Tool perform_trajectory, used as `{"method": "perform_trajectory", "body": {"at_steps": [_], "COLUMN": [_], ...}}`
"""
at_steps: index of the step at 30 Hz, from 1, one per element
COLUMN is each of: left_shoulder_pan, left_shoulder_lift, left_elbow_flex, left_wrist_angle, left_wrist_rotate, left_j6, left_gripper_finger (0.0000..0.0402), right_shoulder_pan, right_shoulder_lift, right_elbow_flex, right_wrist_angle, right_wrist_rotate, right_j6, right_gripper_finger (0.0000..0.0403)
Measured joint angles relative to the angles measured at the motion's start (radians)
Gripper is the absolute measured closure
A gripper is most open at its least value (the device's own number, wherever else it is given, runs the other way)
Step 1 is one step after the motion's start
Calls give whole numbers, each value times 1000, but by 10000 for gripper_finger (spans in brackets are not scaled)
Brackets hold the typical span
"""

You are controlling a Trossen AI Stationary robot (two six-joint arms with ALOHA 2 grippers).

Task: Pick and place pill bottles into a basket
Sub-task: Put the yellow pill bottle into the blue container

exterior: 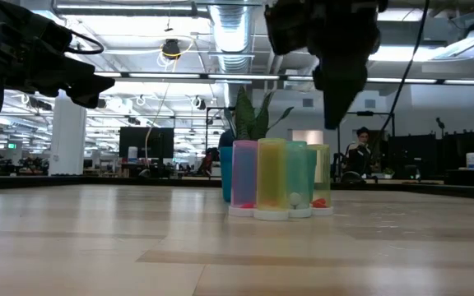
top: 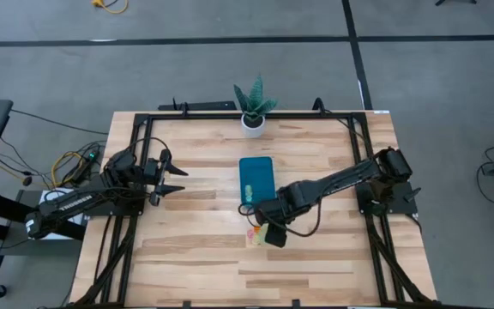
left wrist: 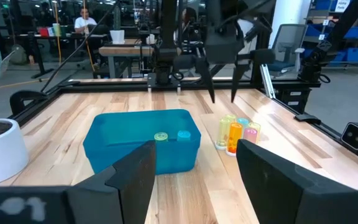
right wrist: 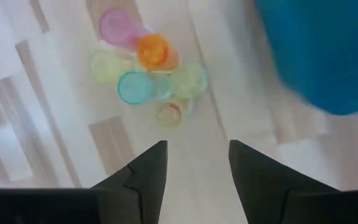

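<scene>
Several small pill bottles (right wrist: pixel 148 68) in pink, orange, yellow and teal stand upright in a cluster on the table (top: pixel 333 257), just off the near end of the teal basket (top: pixel 256 176); they also show in the low view (exterior: pixel 274 185). Two more bottles (left wrist: pixel 171 135) lie inside the basket (left wrist: pixel 117 140). My right gripper (top: pixel 260 216) hangs open above the table beside the cluster, fingers pointing down (left wrist: pixel 222 93), touching nothing. My left gripper (top: pixel 178 181) is open and empty at the table's left side.
A potted plant in a white pot (top: pixel 253 110) stands at the table's far edge behind the basket. A black frame (top: pixel 135 154) runs along the table's sides. Bare wood lies near the front edge and to the right. A person (left wrist: pixel 82 22) sits in the room beyond.
</scene>
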Motion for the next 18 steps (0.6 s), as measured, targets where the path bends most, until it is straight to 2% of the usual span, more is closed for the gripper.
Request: {"method": "perform_trajectory", "body": {"at_steps": [11, 18], "left_shoulder_pan": [0, 0], "left_shoulder_lift": [0, 0], "left_elbow_flex": [0, 0], "left_wrist_angle": [0, 0], "left_wrist_rotate": [0, 0], "left_j6": [0, 0], "left_gripper_finger": [189, 189], "right_shoulder_pan": [24, 72], "right_shoulder_lift": [1, 2], "right_elbow_flex": [-79, -86], "right_wrist_angle": [28, 66], "right_wrist_rotate": [-27, 16], "right_j6": [29, -60], "right_gripper_finger": [239, 235]}}
